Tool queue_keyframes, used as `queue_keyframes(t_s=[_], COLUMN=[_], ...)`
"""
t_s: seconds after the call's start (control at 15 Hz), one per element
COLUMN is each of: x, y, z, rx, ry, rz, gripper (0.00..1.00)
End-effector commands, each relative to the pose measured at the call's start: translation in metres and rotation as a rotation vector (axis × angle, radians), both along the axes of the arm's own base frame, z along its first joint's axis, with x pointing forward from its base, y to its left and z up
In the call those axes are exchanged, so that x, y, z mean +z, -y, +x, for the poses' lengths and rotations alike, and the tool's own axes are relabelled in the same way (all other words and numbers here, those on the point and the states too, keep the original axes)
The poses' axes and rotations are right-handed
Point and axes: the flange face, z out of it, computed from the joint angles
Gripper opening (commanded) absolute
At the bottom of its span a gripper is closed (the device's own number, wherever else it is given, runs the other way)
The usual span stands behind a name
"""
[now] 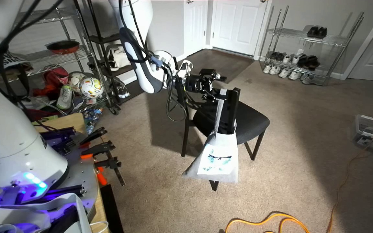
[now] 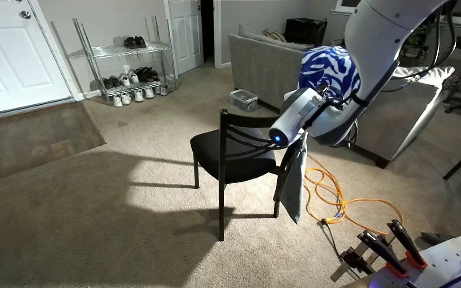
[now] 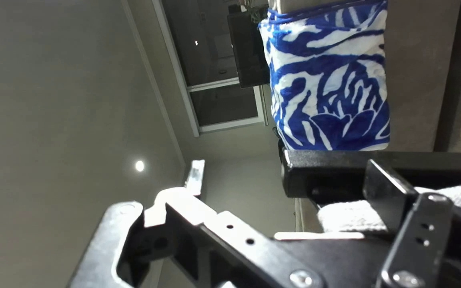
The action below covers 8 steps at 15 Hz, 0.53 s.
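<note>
My gripper (image 1: 222, 88) is open at the top of a black chair's back post. Its fingers are wide apart in the wrist view (image 3: 290, 186). A pale grey bag (image 1: 219, 158) with a teal print hangs by its strap (image 1: 219, 113) from the chair back. It also shows edge-on in an exterior view (image 2: 293, 186). The white strap (image 3: 350, 216) lies beside one finger, close to the end of the black post (image 3: 326, 170). Whether that finger touches the strap I cannot tell. The chair (image 1: 249, 124) (image 2: 230, 160) stands upright. The arm's wrist hides the gripper in an exterior view.
A clamped work table (image 1: 76, 174) holds the arm's base. An orange cord (image 2: 346, 200) lies on the carpet near the chair. A wire shoe rack (image 1: 309, 35), a clear bin (image 1: 371, 129) and a sofa with a blue-white blanket (image 2: 326, 72) stand around.
</note>
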Motion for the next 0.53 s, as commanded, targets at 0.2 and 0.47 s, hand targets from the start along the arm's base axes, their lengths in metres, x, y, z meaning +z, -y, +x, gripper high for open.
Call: queue_keyframes(t_s=[0.2, 0.47], x=[-0.010, -0.016], y=[-0.018, -0.029], z=[-0.021, -0.024], rx=[0.028, 0.063], ry=[-0.054, -0.076], rz=[0.025, 0.041], gripper=[1.00, 1.00])
